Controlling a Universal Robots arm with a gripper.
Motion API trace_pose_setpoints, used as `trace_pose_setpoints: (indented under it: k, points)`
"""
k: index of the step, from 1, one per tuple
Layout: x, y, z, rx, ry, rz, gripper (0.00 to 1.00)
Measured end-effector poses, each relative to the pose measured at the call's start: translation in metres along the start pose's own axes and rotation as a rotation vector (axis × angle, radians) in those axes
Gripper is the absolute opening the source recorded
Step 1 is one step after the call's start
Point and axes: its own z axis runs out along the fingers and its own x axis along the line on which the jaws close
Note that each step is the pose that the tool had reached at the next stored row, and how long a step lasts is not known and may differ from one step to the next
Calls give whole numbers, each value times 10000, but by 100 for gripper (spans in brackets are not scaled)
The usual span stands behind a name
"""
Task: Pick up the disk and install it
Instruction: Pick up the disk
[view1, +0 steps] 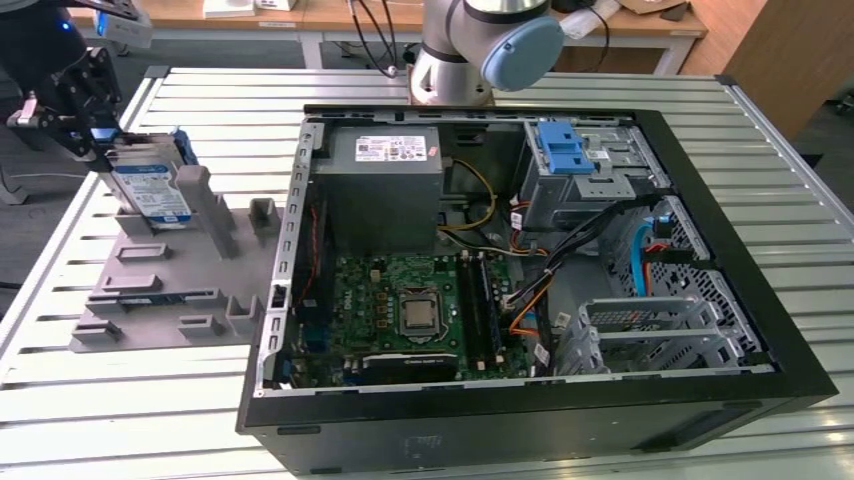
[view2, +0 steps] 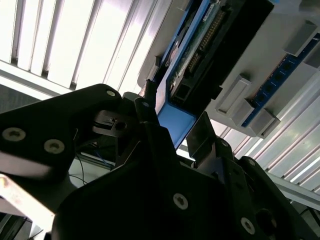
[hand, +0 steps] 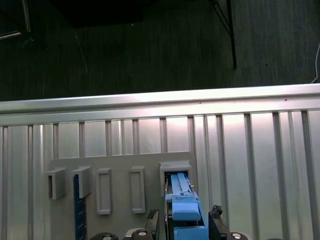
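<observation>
The disk (view1: 144, 185) is a silver drive with a white-and-blue label in a blue carrier. It stands on edge at the far end of the grey holder (view1: 160, 290), on the exterior view's left. My gripper (view1: 114, 140) is at its upper end, open around the disk. In the first wrist view the blue carrier (hand: 185, 212) sits between the fingers (hand: 215, 217), over a slot of the holder (hand: 120, 165). In the second wrist view the disk (view2: 192, 65) runs away from the gripper (view2: 175, 122). Whether its lower end still rests in the slot I cannot tell.
An open black computer case (view1: 534, 400) lies on the slatted metal table (view1: 120, 400). Inside are a grey power-supply box (view1: 387, 180), a motherboard (view1: 400, 310) and a metal bay with a blue latch piece (view1: 567, 150). The arm's base (view1: 461, 60) stands behind the case.
</observation>
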Motion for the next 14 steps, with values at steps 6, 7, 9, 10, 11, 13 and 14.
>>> trace_pose_setpoints:
  k: [6,7,9,10,11,13,14]
  points:
    - [0,0,25,2,8,0,51]
    - [0,0,30,3,13,0,51]
    - [0,0,37,2,21,1,51]
    - [0,0,39,1,24,0,51]
    - [0,0,40,2,25,0,51]
    - [0,0,41,3,27,1,49]
    - [0,0,42,4,28,1,42]
